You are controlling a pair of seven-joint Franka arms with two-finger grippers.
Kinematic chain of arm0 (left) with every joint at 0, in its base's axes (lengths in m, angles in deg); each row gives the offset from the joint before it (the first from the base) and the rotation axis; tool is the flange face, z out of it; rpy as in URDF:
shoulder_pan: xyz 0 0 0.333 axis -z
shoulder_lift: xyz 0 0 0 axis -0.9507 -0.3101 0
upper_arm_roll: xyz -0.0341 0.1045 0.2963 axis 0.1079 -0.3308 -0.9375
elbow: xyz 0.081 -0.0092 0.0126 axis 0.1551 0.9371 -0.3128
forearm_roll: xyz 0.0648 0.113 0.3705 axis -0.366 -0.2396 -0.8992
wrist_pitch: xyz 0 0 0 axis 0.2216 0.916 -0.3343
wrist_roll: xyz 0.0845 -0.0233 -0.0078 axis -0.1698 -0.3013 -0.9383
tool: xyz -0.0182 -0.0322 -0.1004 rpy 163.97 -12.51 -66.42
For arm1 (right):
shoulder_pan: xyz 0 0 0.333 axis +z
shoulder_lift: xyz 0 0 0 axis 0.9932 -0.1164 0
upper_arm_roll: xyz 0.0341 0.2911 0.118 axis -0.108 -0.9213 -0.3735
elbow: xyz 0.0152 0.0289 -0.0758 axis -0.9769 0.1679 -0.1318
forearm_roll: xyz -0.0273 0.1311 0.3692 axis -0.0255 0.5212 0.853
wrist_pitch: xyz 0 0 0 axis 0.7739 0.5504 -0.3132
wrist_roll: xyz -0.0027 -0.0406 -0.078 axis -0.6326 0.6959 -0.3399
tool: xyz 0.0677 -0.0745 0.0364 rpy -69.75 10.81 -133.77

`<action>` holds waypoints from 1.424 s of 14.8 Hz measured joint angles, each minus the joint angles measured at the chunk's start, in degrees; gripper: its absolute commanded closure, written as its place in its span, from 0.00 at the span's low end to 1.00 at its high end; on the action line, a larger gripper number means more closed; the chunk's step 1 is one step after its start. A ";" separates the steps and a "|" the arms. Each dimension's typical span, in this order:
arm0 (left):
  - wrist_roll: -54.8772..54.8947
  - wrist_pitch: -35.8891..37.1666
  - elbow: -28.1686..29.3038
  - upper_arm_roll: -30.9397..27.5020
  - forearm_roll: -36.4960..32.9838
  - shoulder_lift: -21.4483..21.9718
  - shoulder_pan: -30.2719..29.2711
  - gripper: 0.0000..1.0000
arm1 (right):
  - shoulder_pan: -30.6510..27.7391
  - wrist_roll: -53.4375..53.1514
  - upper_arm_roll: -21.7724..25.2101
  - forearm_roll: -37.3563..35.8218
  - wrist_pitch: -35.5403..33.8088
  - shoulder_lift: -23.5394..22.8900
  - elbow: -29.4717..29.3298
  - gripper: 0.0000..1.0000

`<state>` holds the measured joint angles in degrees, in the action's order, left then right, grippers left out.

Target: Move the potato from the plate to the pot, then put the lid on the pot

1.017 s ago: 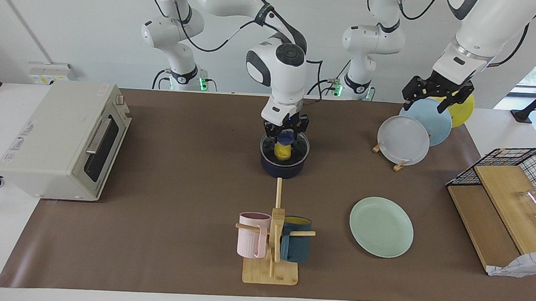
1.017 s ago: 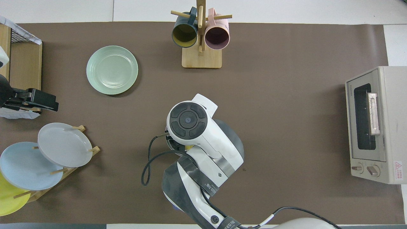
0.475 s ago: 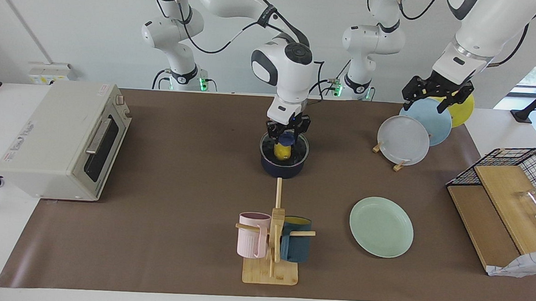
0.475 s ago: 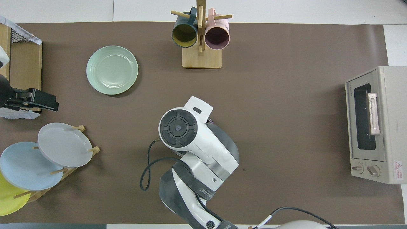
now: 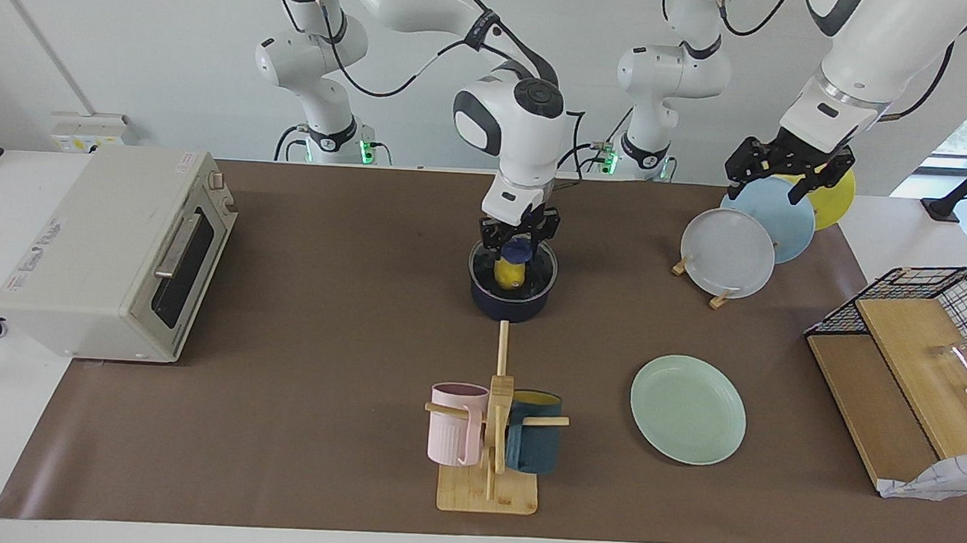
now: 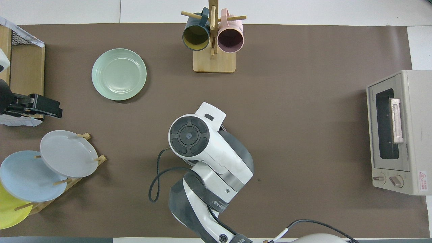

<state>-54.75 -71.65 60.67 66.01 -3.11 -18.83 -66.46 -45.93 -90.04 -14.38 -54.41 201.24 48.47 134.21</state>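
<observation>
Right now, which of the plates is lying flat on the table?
The green plate, by itself near the mug stand. The grey, blue and yellow plates stand upright in a rack.

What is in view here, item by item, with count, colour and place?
potato: 1, yellow, in the pot under the lid
pot: 1, navy, mid-table
lid: 1, clear with blue knob, on the pot
plate: 1, mint, bare, toward the left arm's end
rack plates: 3, grey, light blue, yellow, upright
mugs: 2, pink and teal, on a wooden tree
oven: 1, cream, at the right arm's end
basket: 1, black wire, on wooden boards
right gripper: at the lid's knob
left gripper: open, waiting over the rack plates
</observation>
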 measured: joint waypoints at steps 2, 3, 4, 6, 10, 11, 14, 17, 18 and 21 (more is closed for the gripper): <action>0.00 -0.03 0.00 0.01 0.00 0.00 0.01 0.00 | -0.02 0.00 0.02 -0.02 -0.31 -0.36 0.17 0.00; 0.00 -0.04 0.00 0.01 0.00 0.00 0.01 0.00 | -0.20 0.00 0.08 -0.07 -0.92 -0.27 -0.04 0.00; 0.00 -0.04 0.00 0.04 0.00 0.00 0.01 0.00 | -0.55 0.00 0.23 -0.14 -1.94 0.10 -0.41 0.00; 0.00 -0.04 0.00 0.09 0.00 0.00 0.03 0.00 | -1.84 0.00 0.23 -0.13 -3.81 1.69 -1.16 0.00; -0.01 -0.13 0.00 0.10 0.00 0.00 0.03 0.00 | -5.30 2.27 0.36 -0.11 -8.75 6.55 -1.55 0.00; -0.03 -0.18 0.00 0.10 0.00 0.00 0.03 0.00 | -6.54 2.94 0.38 0.01 -9.24 7.58 -1.55 0.00; -0.10 -0.31 0.00 0.09 0.00 0.00 0.03 0.00 | -8.39 3.89 0.45 1.29 -9.69 8.93 -1.58 0.00; -0.19 -0.38 0.00 0.02 0.00 0.00 0.00 0.00 | -8.92 4.38 0.56 1.45 -12.00 9.70 -1.79 0.00; -0.20 -0.40 0.00 -0.02 0.00 0.00 -0.01 0.00 | -9.92 5.83 0.62 1.45 -13.49 10.37 -1.95 0.00; -0.74 -0.68 0.00 -0.06 0.00 0.00 -0.05 0.00 | -16.51 12.59 0.82 1.45 -18.97 13.87 -2.30 0.00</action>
<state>-55.49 -72.32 60.67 65.95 -3.11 -18.83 -66.51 -62.45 -77.44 -13.56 -52.95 182.27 62.34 131.90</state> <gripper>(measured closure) 0.000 0.000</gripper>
